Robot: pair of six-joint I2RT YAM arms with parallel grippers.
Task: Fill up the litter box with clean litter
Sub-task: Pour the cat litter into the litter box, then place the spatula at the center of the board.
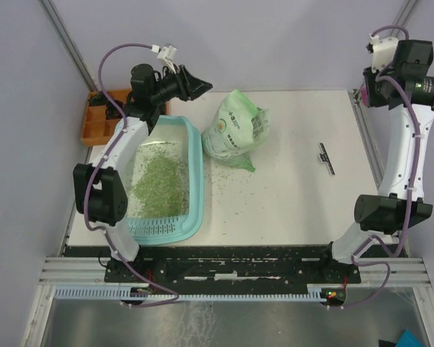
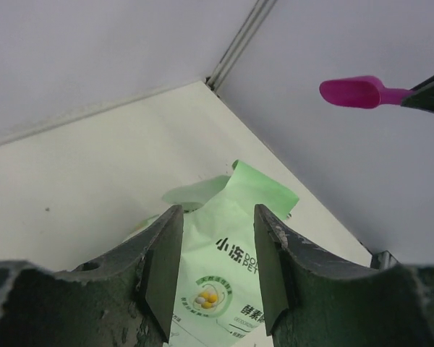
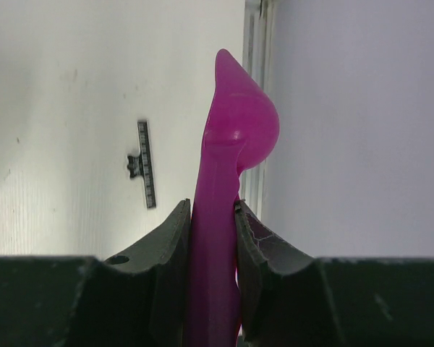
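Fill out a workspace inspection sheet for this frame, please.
Surface: white table, stray granules beside the bag.
Job's things: litter box at left; litter covers part of its floor.
Clutter: bag, orange tray, small black strip.
Pincers: left pincer open, empty, above the bag; right pincer shut on magenta scoop.
Cables: purple cables loop along both arms.
Surroundings: plain enclosure walls, metal rails, a teal object at bottom right.

A green bag and a black clip lie well apart on the surface. An orange compartmented tray sits far left; a magenta scoop is held in the right gripper at far right.
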